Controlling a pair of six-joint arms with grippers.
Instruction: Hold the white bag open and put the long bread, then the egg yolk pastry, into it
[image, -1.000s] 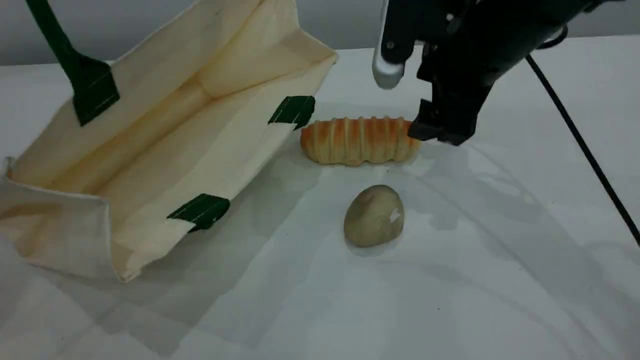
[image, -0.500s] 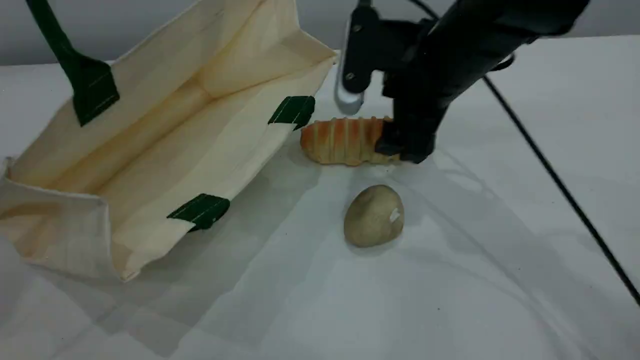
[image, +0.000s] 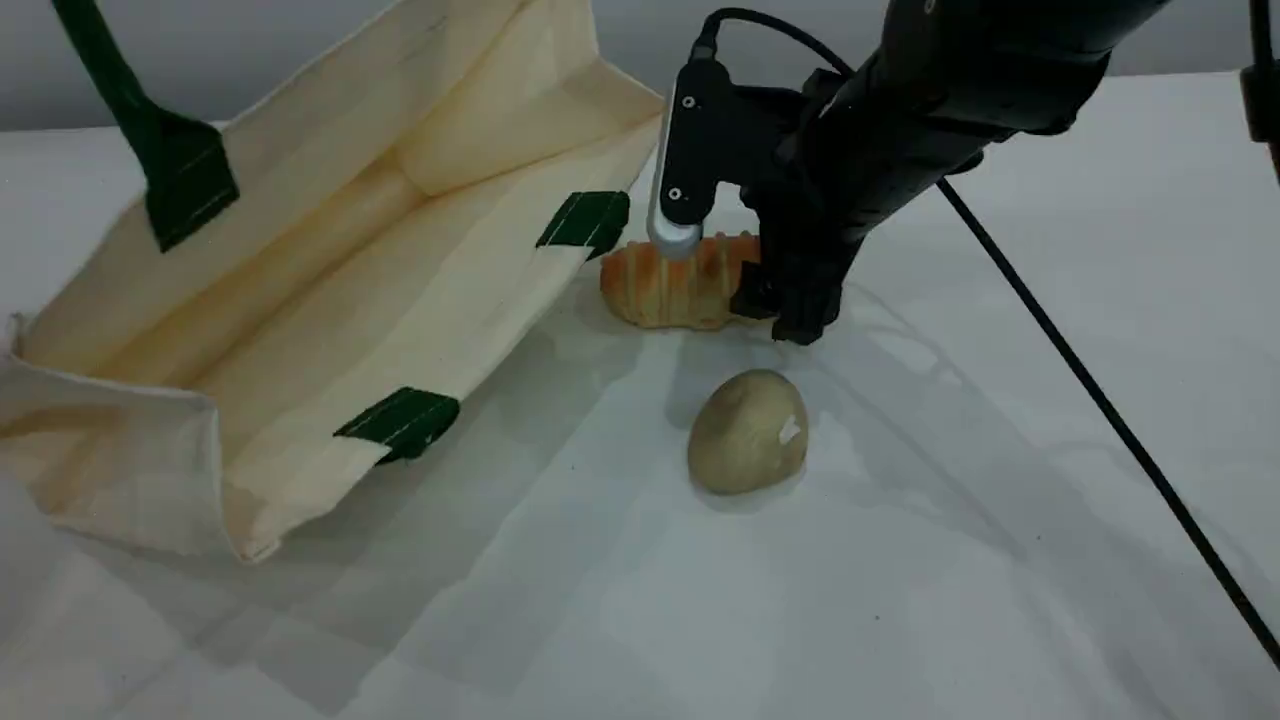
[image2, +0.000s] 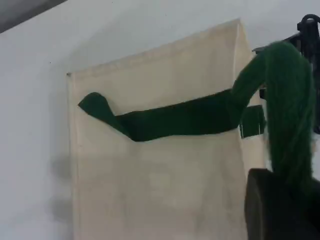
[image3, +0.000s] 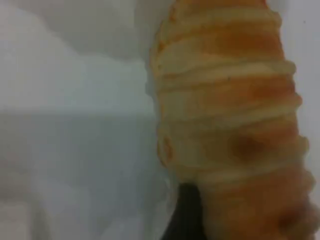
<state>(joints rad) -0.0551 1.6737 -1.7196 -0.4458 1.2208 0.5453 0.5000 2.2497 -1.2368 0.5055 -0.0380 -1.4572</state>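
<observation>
The white bag (image: 480, 270) lies on its side at the left, mouth gaping toward the foods. Its dark green strap (image: 150, 130) runs up out of the top edge. In the left wrist view that strap (image2: 280, 100) drapes over my left gripper (image2: 272, 210), which is shut on it above the bag (image2: 150, 190). The long bread (image: 670, 285) rests on the table by the bag's rim. My right gripper (image: 775, 290) stands open astride the bread's right half, one fingertip (image3: 186, 215) against the bread (image3: 230, 125). The egg yolk pastry (image: 748, 430) sits alone, nearer the camera.
A black cable (image: 1090, 390) trails from the right arm across the table to the lower right. The right arm's camera module (image: 685, 160) hangs over the bread's middle. Green patches (image: 400, 420) mark the bag's near rim.
The right arm has come down and leftward, from the bread's right end to astride its right half. Bag, bread and pastry have not moved.
</observation>
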